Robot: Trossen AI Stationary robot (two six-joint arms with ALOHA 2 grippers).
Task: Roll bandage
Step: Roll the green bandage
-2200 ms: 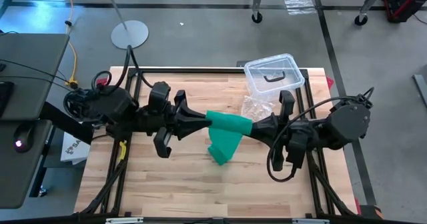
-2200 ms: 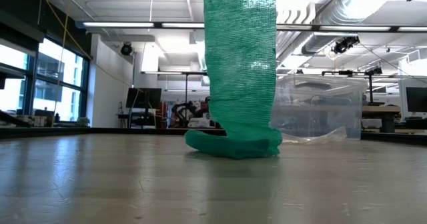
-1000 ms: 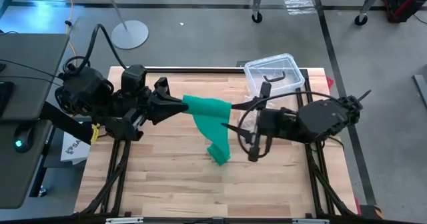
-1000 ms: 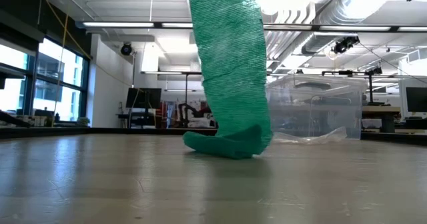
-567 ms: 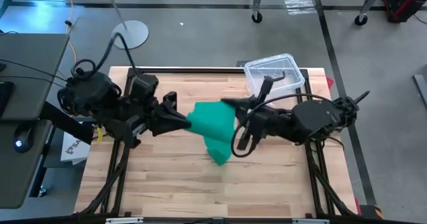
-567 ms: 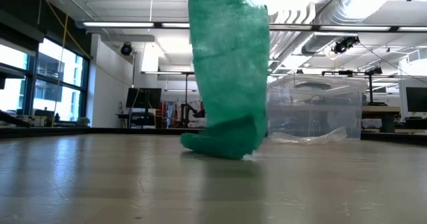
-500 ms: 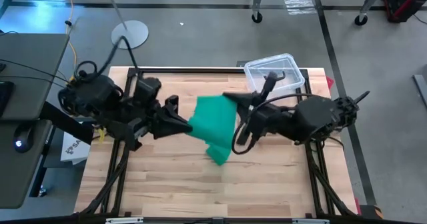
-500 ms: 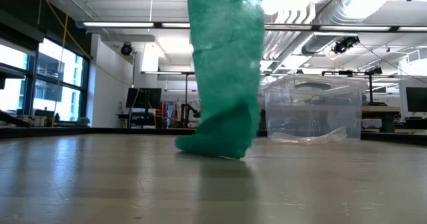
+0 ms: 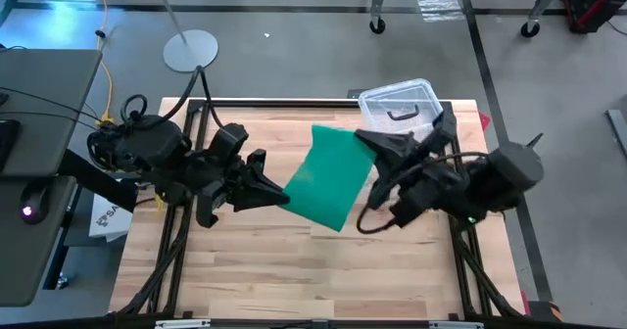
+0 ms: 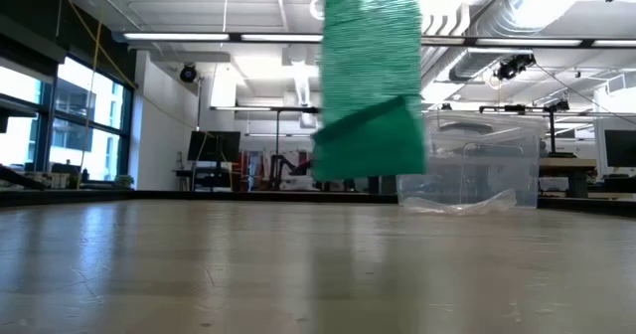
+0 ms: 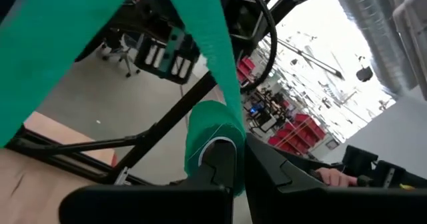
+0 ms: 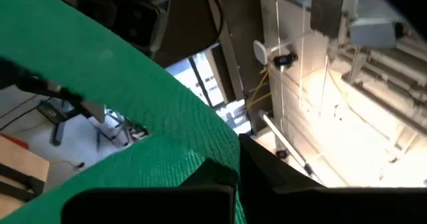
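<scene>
While the bandage [image 9: 329, 177] hangs clear of the worktop [image 9: 294, 270], I have it pinched at both ends, so everything turns on how it lies between my two end effectors. My left end effector [image 9: 282, 197] is pressed together on the near-left corner of the strip; from its own wrist view the green cloth wraps over my fingertips [image 11: 220, 159]. My right end effector [image 9: 364, 139] is pressed together on the far-right corner, just in front of the box [image 9: 402, 109], and its wrist view shows the cloth [image 12: 113, 117] draped across the jaws. From above, the strip's long axis runs diagonally, from far right down to near left, hanging in a slack loop over the middle of the worktop. From table height its lower edge [image 10: 370, 145] floats well above the surface, with a fold showing near the bottom. Neither arm is nearer; each already holds its own end. To roll it, I judge one end must turn over toward the other along that diagonal, so the slack fold below is what could go crooked.
</scene>
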